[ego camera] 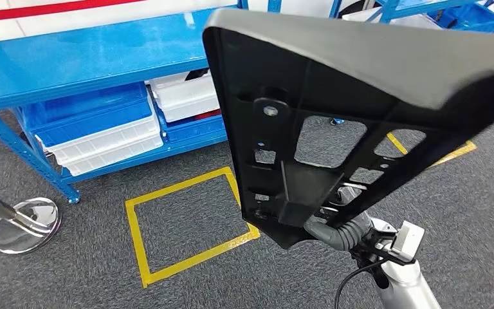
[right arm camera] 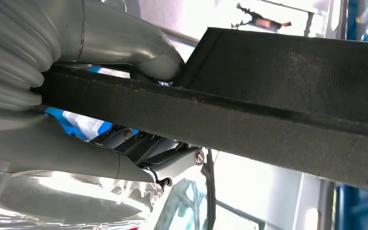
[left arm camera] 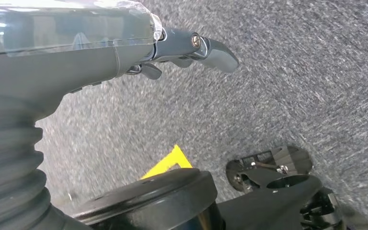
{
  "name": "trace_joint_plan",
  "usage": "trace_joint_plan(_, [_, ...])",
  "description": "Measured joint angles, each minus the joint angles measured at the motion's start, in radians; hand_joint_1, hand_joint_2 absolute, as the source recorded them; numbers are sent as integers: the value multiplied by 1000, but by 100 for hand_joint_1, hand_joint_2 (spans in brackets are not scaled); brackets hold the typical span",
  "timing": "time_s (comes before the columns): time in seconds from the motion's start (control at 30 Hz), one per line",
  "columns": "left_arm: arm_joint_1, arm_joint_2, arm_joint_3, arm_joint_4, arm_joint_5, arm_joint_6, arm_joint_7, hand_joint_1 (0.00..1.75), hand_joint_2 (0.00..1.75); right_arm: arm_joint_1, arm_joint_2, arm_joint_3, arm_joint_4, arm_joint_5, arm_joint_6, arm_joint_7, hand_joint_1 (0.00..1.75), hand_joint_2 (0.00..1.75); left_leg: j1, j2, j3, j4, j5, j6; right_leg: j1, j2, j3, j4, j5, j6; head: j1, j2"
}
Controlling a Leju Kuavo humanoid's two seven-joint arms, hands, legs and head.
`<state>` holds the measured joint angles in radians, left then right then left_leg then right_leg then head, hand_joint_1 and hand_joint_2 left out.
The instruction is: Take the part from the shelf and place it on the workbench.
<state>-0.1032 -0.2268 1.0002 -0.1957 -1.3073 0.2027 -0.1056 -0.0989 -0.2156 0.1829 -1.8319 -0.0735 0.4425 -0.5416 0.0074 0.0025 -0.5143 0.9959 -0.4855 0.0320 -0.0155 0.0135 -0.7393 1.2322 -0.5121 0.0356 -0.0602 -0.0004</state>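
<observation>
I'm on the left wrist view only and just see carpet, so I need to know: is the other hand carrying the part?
Observer: Yes. The right hand grips the black part at its lower end, holding it up in front of the head camera.
Operator: How firm is the hold?
Observer: In the right wrist view the thumb presses on the part's edge.
Operator: Where's the shelf?
Observer: The blue shelf stands ahead to the left, with blue and white bins on its lower level.

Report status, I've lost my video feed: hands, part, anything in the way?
Right hand grips black part, held up off the shelf. Left hand holds nothing, over carpet. Workbench not sighted. Stanchion base on the floor, left.
</observation>
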Motion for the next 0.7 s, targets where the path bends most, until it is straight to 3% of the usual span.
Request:
trace_joint_plan(0.03, [0, 0, 0, 0, 0, -1, 1, 0, 175, 13, 2, -3, -11, 2, 1, -3, 140, 175, -2, 14, -2, 0, 0, 0, -1, -5, -21, 53, -19, 2, 0, 0])
trace_joint_plan(0.07, [1, 1, 0, 0, 0, -2, 1, 0, 175, 24, 2, -6, -19, 3, 2, -5, 140, 175, -3, 27, -3, 1, 0, 0, -1, -8, -23, 71, -20, 3, 0, 0])
trace_joint_plan(0.1, [1, 1, 0, 0, 0, -2, 2, 0, 175, 33, 3, -8, -26, 4, 2, -5, 140, 175, -4, 42, -3, 1, -1, -1, -1, -12, -6, 51, -5, 2, 0, 0])
trace_joint_plan(0.17, [0, 1, 0, 0, 0, -3, 3, 0, 175, 41, 3, -13, -39, 5, 3, -6, 140, 175, -7, 67, -1, 1, -3, -4, 3, -39, 76, -84, 46, -6, 0, 0])
trace_joint_plan(0.23, [0, 1, 0, 0, 0, -4, 4, 0, 175, 45, 3, -17, -53, 6, 5, -8, 140, 175, -13, 86, 1, 3, -8, -12, 12, -66, 134, -189, 70, -23, 0, 0])
trace_joint_plan(0.27, [0, 1, 0, 0, -1, -4, 4, 0, 175, 47, 3, -20, -60, 9, 7, -10, 140, 175, -15, 95, 2, 3, -10, -16, 17, -70, 143, -207, 68, -32, 0, 0])
trace_joint_plan(0.33, [0, 1, -1, 0, -4, -4, 4, 0, 175, 57, 3, -25, -71, 17, 11, -12, 140, 175, -17, 108, 6, 3, -15, -26, 16, -50, 141, -211, 71, -44, 0, 0])
trace_joint_plan(0.37, [-1, 2, -2, 0, -8, -5, 4, 0, 175, 63, 3, -27, -78, 23, 12, -13, 140, 175, -16, 99, 6, 9, -22, -31, 13, -41, 142, -215, 73, -49, 0, 0])
trace_joint_plan(0.43, [-3, 2, -4, 0, -15, -6, 5, 0, 175, 76, 3, -30, -93, 30, 11, -14, 140, 175, -14, 54, -17, 71, -67, -41, 5, -26, 144, -222, 78, -59, 0, 0])
trace_joint_plan(0.47, [-5, 3, -4, 0, -18, -6, 6, 0, 175, 84, 3, -32, -100, 33, 10, -15, 140, 175, -12, 29, -42, 132, -101, -44, 5, -19, 143, -222, 79, -62, 0, 0])
trace_joint_plan(0.53, [-11, 4, -5, 0, -20, -7, 10, 0, 175, 102, 2, -37, -110, 37, 12, -18, 140, 175, -10, 10, -96, 261, -155, -48, 5, 0, 141, -221, 80, -64, 0, 0])
trace_joint_plan(0.57, [-14, 4, -5, 0, -20, -6, 12, 0, 175, 110, 2, -39, -114, 38, 15, -18, 140, 175, -10, 9, -106, 289, -157, -49, 5, 12, 141, -220, 80, -64, 0, 0])
trace_joint_plan(0.6, [-15, 5, -5, 0, -21, -5, 15, 0, 175, 116, 2, -42, -118, 39, 20, -19, 140, 175, -9, 7, -97, 275, -136, -49, 4, 26, 141, -218, 80, -64, 0, 0])
trace_joint_plan(0.63, [-13, 6, -5, 0, -22, -4, 17, 0, 175, 120, 2, -45, -123, 41, 23, -19, 140, 175, -8, 1, -73, 224, -100, -47, 4, 41, 141, -215, 80, -63, 0, 0])
trace_joint_plan(0.7, [-7, 8, -6, 0, -29, -4, 13, 0, 175, 132, 2, -51, -139, 49, 26, -19, 140, 175, -3, -42, -16, 91, -34, -41, 5, 68, 139, -208, 80, -58, 0, 0])
